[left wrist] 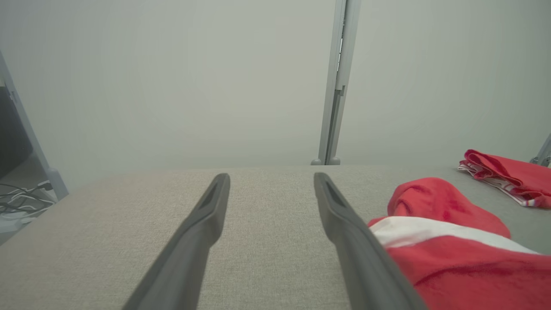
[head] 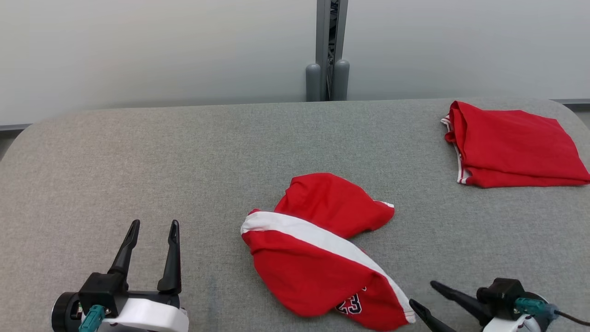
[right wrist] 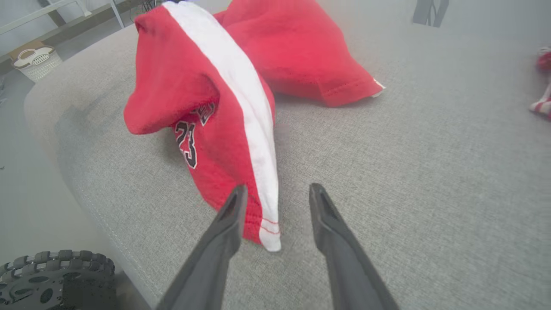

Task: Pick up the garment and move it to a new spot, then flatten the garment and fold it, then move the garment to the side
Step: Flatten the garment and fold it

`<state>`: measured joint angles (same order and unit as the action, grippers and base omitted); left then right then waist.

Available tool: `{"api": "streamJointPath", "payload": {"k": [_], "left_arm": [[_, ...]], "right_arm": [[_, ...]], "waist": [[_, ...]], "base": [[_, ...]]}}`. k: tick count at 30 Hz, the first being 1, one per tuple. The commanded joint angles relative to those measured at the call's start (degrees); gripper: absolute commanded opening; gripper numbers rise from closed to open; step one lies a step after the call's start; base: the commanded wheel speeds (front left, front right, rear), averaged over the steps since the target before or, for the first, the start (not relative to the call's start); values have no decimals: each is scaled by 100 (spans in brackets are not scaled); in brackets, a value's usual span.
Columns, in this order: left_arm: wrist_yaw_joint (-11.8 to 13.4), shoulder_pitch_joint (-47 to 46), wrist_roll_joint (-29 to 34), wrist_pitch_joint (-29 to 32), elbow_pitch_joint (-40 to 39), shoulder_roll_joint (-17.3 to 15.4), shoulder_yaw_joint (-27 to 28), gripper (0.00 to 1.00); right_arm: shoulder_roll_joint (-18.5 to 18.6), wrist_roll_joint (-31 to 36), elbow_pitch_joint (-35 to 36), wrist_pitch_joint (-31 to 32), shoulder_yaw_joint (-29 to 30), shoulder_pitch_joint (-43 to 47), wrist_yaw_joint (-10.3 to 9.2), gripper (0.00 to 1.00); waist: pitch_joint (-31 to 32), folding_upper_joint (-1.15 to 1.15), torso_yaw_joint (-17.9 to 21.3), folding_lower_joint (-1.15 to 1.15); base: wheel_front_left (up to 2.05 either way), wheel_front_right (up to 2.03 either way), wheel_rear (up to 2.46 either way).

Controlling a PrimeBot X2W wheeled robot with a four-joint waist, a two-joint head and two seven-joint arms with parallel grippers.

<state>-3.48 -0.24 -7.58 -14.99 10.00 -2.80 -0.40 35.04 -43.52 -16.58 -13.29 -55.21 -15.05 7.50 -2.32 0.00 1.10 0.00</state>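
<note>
- Head view: my left gripper (head: 154,224) at seven o'clock, jaws wide, empty; right gripper (head: 422,293) at five, parted, gripping nothing; crumpled garment (head: 318,258) between them on the table (head: 184,161).
- Left wrist view: garment at four o'clock.
- Right wrist view: hem between my fingers (right wrist: 224,232), unclamped.
- I judge flattening comes next: grab corners.

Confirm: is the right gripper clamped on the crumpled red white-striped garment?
No: the right gripper stands open, with the hem corner of the crumpled red white-striped garment lying between its spread fingers.

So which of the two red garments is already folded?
The red garment at the far right, flat and squared; the white-striped garment numbered 23 lies crumpled mid-table.
</note>
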Motion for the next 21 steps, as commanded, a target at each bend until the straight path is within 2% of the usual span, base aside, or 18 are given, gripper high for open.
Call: {"api": "streamJointPath", "payload": {"k": [1,4,7,9,10,14,21], "left_arm": [[-22,-60,20,-24,12,-23,32,100],[-21,-26,18,-24,19,-23,40,100],[-25,13,12,-24,26,-23,47,100],[-25,32,12,-24,25,-23,58,100],[-25,32,12,-24,25,-23,58,100],[-17,48,9,-24,2,-21,55,100],[-157,-52,32,-24,183,-72,-100,100]], "right_arm": [[29,-123,69,-101,109,-40,-1,100],[66,-258,220,-168,362,-6,-2,100],[-16,-168,268,-200,852,49,-2,100],[-242,-26,332,-198,1349,176,-1,100],[-242,-26,332,-198,1349,176,-1,100],[-705,305,391,-196,2165,534,-1,100],[-1422,968,355,-197,2854,823,-1,100]], "waist": [[15,0,13,0],[32,0,38,0],[52,0,73,0],[61,0,98,0],[61,0,98,0],[78,0,121,0],[41,0,222,0]], "base": [[0,0,0],[0,0,0],[0,0,0],[0,0,0],[0,0,0],[0,0,0],[0,0,0]]}}
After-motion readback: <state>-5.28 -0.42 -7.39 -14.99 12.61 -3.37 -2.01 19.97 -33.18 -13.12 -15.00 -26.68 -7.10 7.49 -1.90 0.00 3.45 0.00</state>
